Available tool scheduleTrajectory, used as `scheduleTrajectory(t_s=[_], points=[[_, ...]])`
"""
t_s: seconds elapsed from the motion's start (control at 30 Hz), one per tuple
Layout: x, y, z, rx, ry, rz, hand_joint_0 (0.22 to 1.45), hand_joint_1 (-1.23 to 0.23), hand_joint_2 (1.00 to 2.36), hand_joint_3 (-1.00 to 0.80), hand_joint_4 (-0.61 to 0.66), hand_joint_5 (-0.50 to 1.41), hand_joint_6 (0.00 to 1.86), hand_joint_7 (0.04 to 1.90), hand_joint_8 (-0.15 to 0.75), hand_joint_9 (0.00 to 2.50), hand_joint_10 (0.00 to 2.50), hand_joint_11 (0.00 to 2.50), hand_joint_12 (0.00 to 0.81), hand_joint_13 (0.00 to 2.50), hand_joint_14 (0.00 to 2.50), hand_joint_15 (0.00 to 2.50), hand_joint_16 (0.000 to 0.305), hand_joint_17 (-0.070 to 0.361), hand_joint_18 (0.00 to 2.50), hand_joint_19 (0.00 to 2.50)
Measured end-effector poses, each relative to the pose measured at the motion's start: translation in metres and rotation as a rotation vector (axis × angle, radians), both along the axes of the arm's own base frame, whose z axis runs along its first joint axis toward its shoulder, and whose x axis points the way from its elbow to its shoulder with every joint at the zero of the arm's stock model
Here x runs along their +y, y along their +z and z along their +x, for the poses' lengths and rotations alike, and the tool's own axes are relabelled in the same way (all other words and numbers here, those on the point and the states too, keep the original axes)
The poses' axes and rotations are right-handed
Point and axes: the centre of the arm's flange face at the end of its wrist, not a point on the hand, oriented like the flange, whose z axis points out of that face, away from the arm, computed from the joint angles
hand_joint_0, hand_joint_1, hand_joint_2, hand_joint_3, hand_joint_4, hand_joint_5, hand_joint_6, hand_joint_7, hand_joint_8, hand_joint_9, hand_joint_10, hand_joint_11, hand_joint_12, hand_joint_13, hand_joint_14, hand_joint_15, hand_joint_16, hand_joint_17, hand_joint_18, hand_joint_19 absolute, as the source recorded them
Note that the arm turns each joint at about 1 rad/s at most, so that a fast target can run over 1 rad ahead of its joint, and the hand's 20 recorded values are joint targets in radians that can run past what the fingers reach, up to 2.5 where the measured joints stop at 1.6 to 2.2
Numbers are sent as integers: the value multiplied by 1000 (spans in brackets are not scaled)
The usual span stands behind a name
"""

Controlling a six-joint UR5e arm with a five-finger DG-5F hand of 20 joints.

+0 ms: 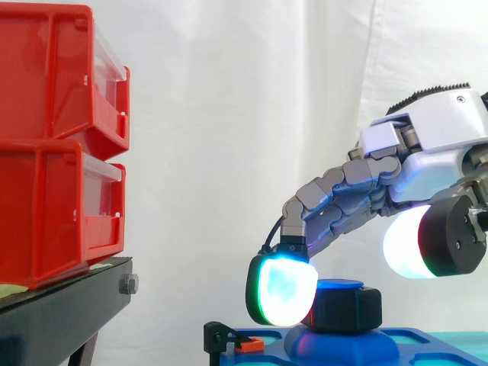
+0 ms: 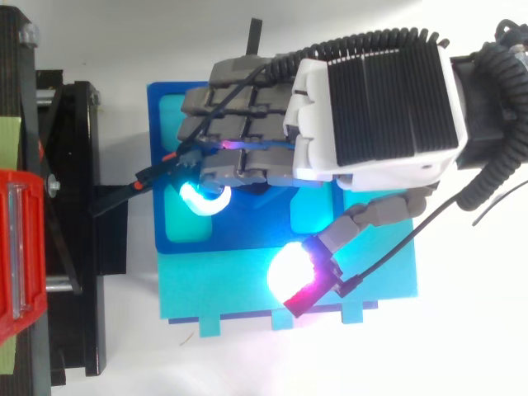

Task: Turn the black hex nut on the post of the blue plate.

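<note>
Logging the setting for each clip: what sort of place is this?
Probably a robotics lab test bench: a white curtain as backdrop, stacked red bins on a black stand, and a blue plate under the hand.

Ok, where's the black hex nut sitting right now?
In the side view the black hex nut sits low and right of centre on the blue plate, directly beneath the hand that reaches in from the right.
</note>
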Motion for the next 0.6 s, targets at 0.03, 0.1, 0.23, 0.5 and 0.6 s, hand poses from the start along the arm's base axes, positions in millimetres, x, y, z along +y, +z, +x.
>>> scheduleTrajectory(t_s=[0.03,0.1,0.23,0.5,0.6], points=[[-1,0,0,-1,1,0,467,-436,1000,-500,218,-185,502,841,279,380,0,0,387,299,0,16,50,113,155,181],[-2,0,0,-4,4,1,467,-437,1000,-500,218,-185,502,841,278,381,0,0,387,300,0,16,50,113,155,181],[-5,1,0,-10,10,1,467,-438,1000,-500,217,-185,502,842,279,382,0,0,387,300,0,17,50,113,154,182],[-14,2,-1,-25,22,-7,468,-439,1000,-500,219,-185,503,841,279,381,0,0,388,300,0,9,50,113,153,178],[-18,1,-2,-24,26,-11,469,-439,1000,-500,217,-185,502,840,279,380,0,0,387,300,0,18,50,113,153,177]])
